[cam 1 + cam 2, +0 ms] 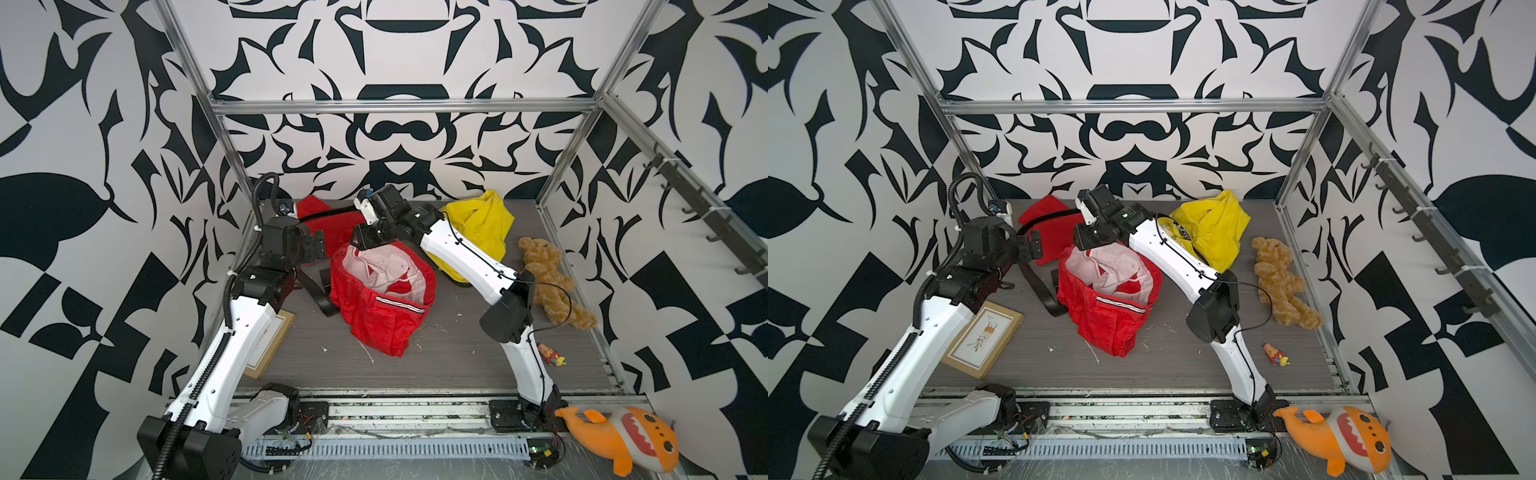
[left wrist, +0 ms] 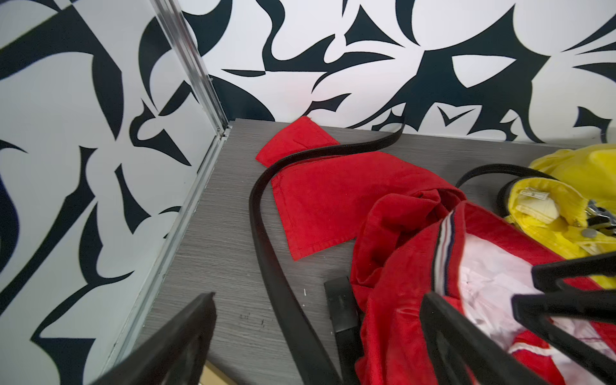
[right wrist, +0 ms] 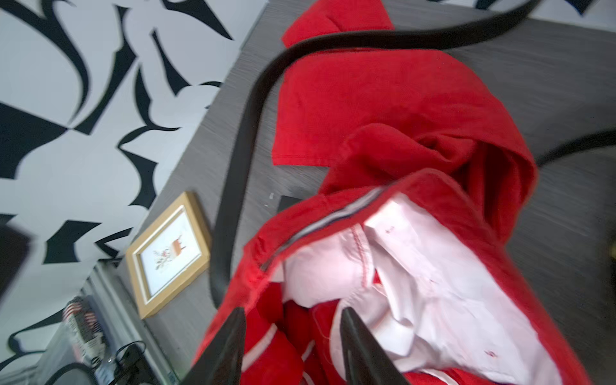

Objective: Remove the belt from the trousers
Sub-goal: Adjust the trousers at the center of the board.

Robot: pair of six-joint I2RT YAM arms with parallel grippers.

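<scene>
1. Right wrist view: the right gripper (image 3: 293, 311) is seen with its two fingers parted over the open waist of the red trousers (image 3: 383, 110). Nothing is seen clamped between them, though the picture is blurred.
2. The left gripper (image 2: 320, 296) is spread wide and empty in the left wrist view. It is held above the table (image 2: 216, 233), just beside the waist of the trousers.
3. In both top views the trousers (image 1: 386, 320) are found bunched in the middle of the table. The waist is turned upward and the white pocket lining (image 1: 382, 270) is exposed. One leg is laid flat toward the back wall (image 1: 395, 137).
4. The black belt (image 2: 263, 233) is draped across that flat leg, with its free end near the back wall. From there it is curved along the table on the left arm's side of the trousers and brought in against the waist. Whether any part is threaded through the loops cannot be told.
5. A yellow garment (image 1: 478, 224) is heaped at the back on the right arm's side, with a second belt (image 2: 493, 168) looped around it.
6. A teddy bear (image 1: 548, 278) and a small toy (image 1: 550, 355) are laid near the right arm.
7. A picture frame (image 1: 984, 336) is set beside the left arm.
8. An orange plush toy (image 1: 615, 436) is left off the table, by the right arm's base.
</scene>
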